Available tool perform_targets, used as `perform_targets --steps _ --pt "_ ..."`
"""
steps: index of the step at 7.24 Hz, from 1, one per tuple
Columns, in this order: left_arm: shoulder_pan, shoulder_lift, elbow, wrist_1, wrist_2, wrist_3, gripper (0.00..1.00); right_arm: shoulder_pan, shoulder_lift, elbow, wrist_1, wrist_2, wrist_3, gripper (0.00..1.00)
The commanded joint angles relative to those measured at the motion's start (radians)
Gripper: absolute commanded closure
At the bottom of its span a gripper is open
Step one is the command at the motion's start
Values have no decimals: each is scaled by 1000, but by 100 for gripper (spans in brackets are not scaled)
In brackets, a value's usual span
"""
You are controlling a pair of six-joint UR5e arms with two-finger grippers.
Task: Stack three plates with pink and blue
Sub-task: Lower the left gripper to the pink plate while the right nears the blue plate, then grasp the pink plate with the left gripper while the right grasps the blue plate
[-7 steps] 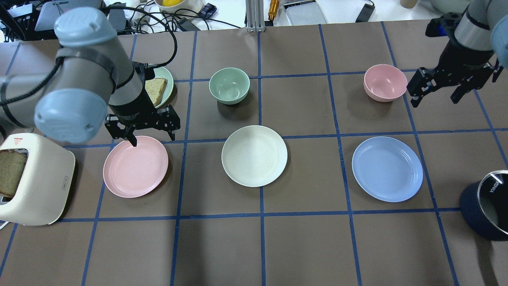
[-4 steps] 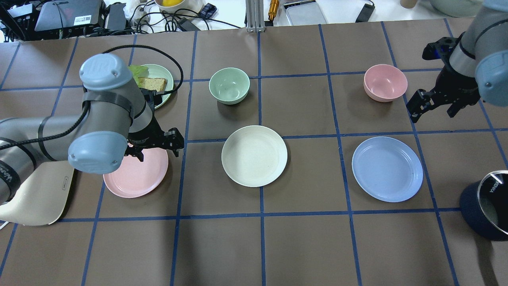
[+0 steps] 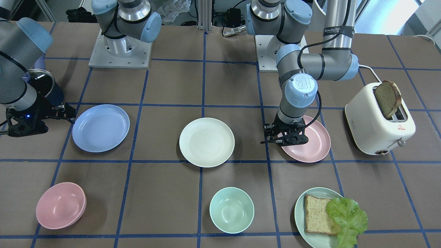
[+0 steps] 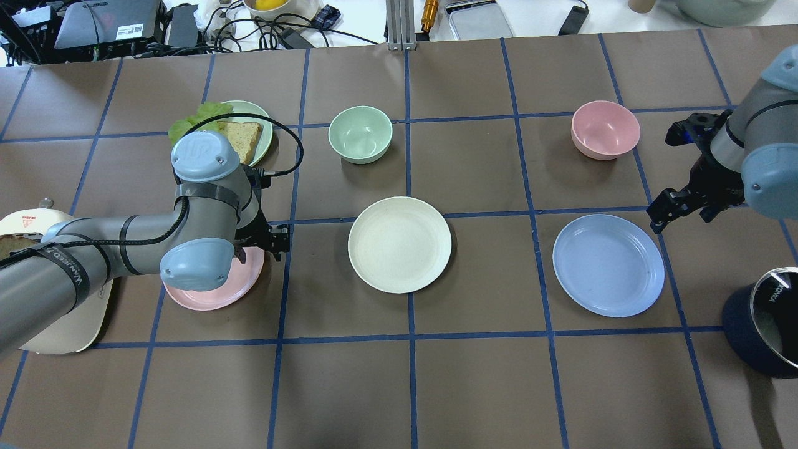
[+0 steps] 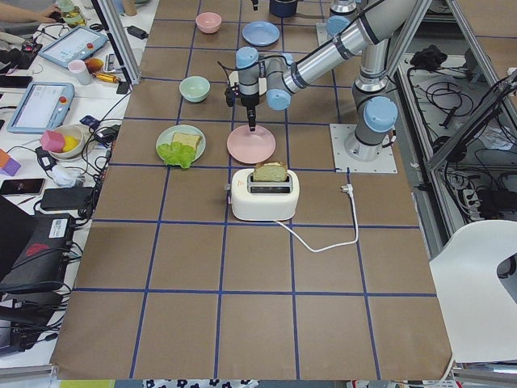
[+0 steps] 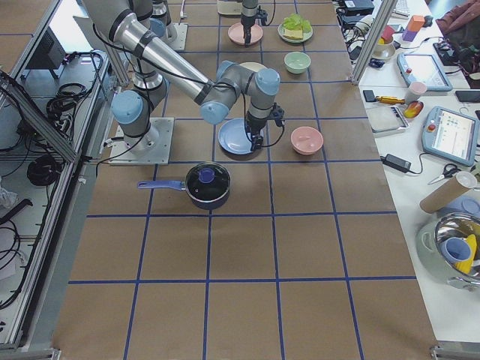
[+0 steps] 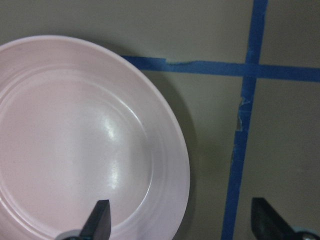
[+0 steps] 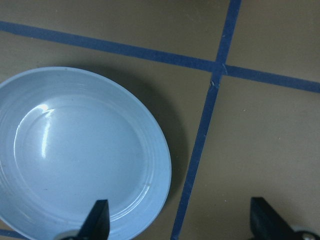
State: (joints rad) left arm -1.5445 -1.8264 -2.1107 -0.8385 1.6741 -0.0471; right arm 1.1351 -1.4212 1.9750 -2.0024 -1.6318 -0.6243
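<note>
Starting at the left end, a white toaster (image 3: 372,127) stands near the pale pink plate (image 4: 206,293), which lies flat on the surface (image 4: 474,386). The left hand (image 7: 182,220) hangs low over that plate's rim on the side toward the cream-white plate (image 4: 399,244). It is spread wide and grips nothing, one fingertip above the plate's well and the other out over the brown paper. Just behind sits a green plate (image 4: 265,134) with bread and lettuce, close enough to be nudged by the wrist.

The cream-white plate lies in the middle, with a mint bowl (image 4: 360,134) beyond it. Further right, the light blue plate (image 4: 608,265) lies flat, a pink bowl (image 4: 605,130) beyond it and a dark lidded pot (image 4: 745,337) near its right side. The right hand (image 8: 181,220) is likewise spread and empty, straddling the blue rim.

These plates look light, stiff and thin-edged. Pinching the raised rim is probably the only hold, and a plate held by one edge is likely to droop or slip. The bowls stand behind the row, not between the plates; the pot is likely the nearest hazard for the right elbow.
</note>
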Motion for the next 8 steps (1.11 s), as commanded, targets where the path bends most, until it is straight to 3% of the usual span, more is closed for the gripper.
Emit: perform_targets --steps 1,2,3,6,8 --pt "0 -7 0 1 1 26 87 -41 24 24 -39 1 -12 0" --pt "0 -8 0 1 1 26 100 -49 44 33 -45 3 -9 4" --pt "-2 -8 0 4 3 24 100 -49 50 38 -44 1 21 13" --pt "-90 38 17 -11 6 9 100 -49 54 93 -42 30 54 28" --pt "-202 35 165 -161 12 -43 100 -49 61 94 -41 33 55 51"
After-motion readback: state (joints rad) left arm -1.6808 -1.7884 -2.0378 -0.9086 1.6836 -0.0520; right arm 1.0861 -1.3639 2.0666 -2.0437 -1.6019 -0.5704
